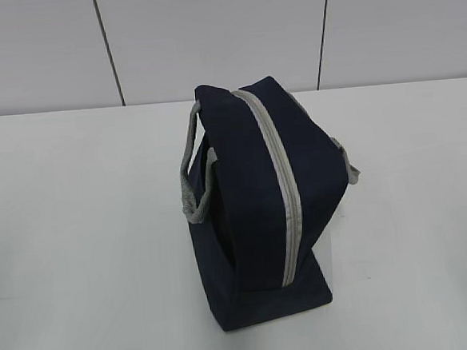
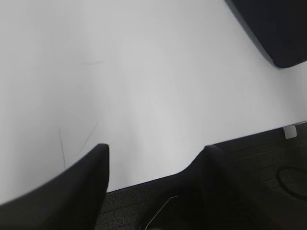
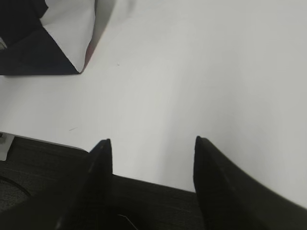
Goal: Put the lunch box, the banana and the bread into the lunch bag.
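On the white table (image 1: 77, 234) stands the zipped lunch bag (image 1: 250, 190); well apart, left claw (image 2: 156, 151) and right claw (image 3: 152, 143) spread, empty.

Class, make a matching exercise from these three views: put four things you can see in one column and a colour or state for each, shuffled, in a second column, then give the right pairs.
Column 1
1. bag
2. zipper
3. table
4. left end effector

Column 2
A. open, holding nothing
B. grey strip, closed along the top
C. navy blue, standing mid-table
D. white

Pairs: 1-C, 2-B, 3-D, 4-A
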You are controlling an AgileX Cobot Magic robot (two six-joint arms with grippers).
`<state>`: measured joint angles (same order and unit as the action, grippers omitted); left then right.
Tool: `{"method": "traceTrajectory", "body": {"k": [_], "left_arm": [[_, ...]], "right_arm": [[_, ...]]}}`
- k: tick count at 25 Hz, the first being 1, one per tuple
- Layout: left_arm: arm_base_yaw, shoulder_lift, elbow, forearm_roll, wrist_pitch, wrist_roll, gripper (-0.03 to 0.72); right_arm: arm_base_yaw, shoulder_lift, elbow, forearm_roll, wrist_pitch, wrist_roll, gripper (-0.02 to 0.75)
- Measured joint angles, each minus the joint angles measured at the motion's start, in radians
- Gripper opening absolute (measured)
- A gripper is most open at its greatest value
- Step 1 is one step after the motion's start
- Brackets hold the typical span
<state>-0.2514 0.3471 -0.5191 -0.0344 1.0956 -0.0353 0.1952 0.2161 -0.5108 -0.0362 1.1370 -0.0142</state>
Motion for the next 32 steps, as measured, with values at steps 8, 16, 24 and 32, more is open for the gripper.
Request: {"method": "traceTrajectory", "body": {"k": [8,16,24,32], "left_arm": [[0.000,-0.036,0.000,0.001,-0.001,0.000,0.424],[0.040,-0.116,0.000,0.001,0.000,0.000,0.424],[0.159,-0.231,0.000,0.001,0.004,0.000,0.424],[0.190,-0.353,0.000,0.001,0.007,0.000,0.414]], "right_arm": [[0.000,-0.043,0.000,0.000,-0.001,0.002,0.404],[-0.031,-0.125,0.000,0.000,-0.001,0.002,0.404],[-0.150,-0.212,0.000,0.000,-0.001,0.002,0.404],[-0.158,-0.234,0.000,0.000,0.000,0.002,0.404]]}}
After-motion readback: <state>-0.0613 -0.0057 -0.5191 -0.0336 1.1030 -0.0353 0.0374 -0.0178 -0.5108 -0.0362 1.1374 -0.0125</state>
